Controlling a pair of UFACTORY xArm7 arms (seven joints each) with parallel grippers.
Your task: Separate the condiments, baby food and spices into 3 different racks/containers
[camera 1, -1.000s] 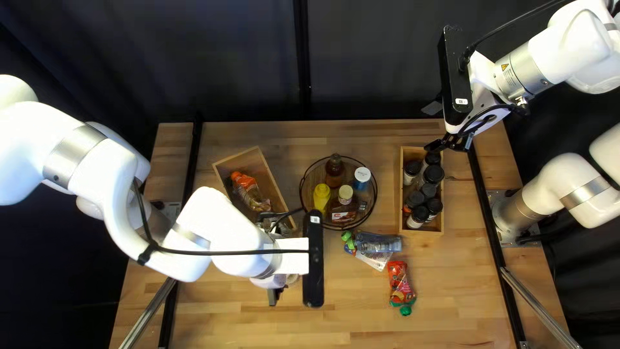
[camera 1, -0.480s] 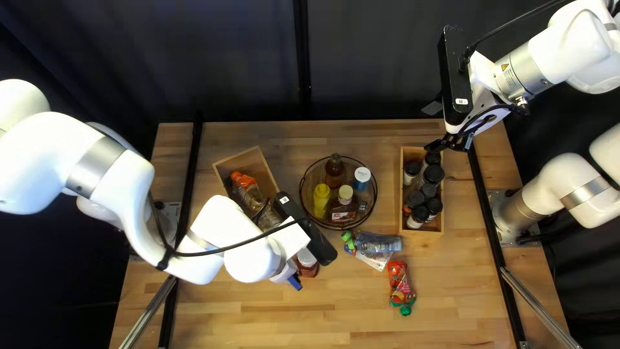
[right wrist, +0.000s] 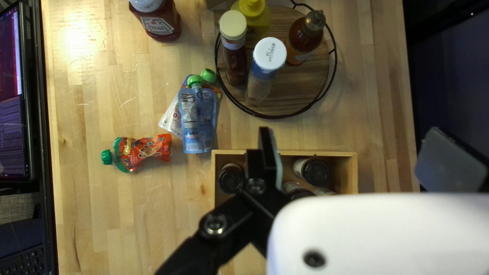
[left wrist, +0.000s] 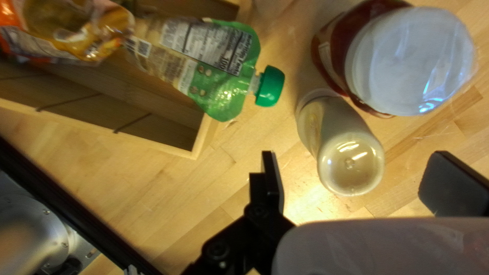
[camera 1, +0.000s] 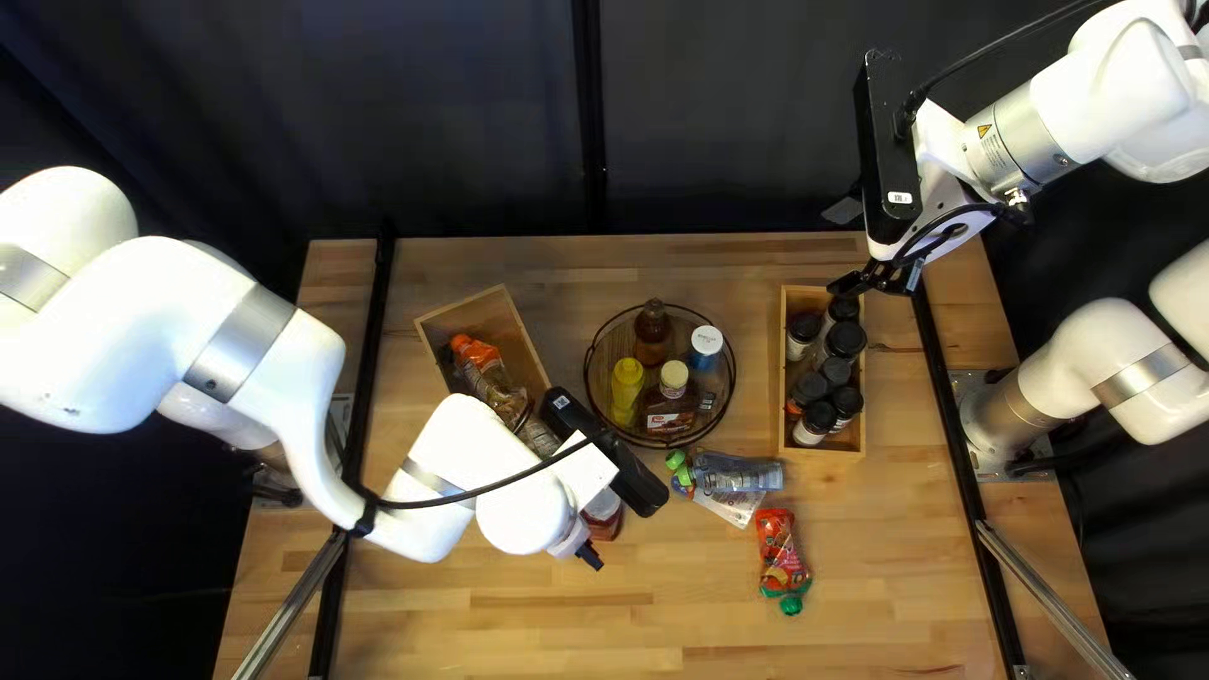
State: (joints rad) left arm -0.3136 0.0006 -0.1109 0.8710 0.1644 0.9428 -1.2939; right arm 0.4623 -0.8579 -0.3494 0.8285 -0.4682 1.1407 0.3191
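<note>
My left gripper (camera 1: 590,554) is low over the table, mostly under its arm. In the left wrist view that gripper (left wrist: 359,175) is open, with a pale bottle (left wrist: 351,163) ahead between its fingers, untouched. A white-capped red bottle (left wrist: 407,61) stands beside it. An orange pouch (camera 1: 476,358) and a green-capped pouch (left wrist: 219,66) lie in the left wooden box (left wrist: 204,140). Bottles stand on the round rack (camera 1: 640,431); dark-lidded jars fill the right box (camera 1: 786,365). My right gripper (camera 1: 878,280) hangs near that box, open in its wrist view (right wrist: 359,155).
Right of the round rack's near side, a blue pouch (right wrist: 197,122) lies over a white one (right wrist: 170,119). Nearer the table's front is a red pouch (camera 1: 781,554). A monitor (right wrist: 15,97) stands by the table edge in the right wrist view.
My left gripper has turned and come down in the top left view, uncovering the white-capped red bottle and more of the left box. My right arm is where it was.
</note>
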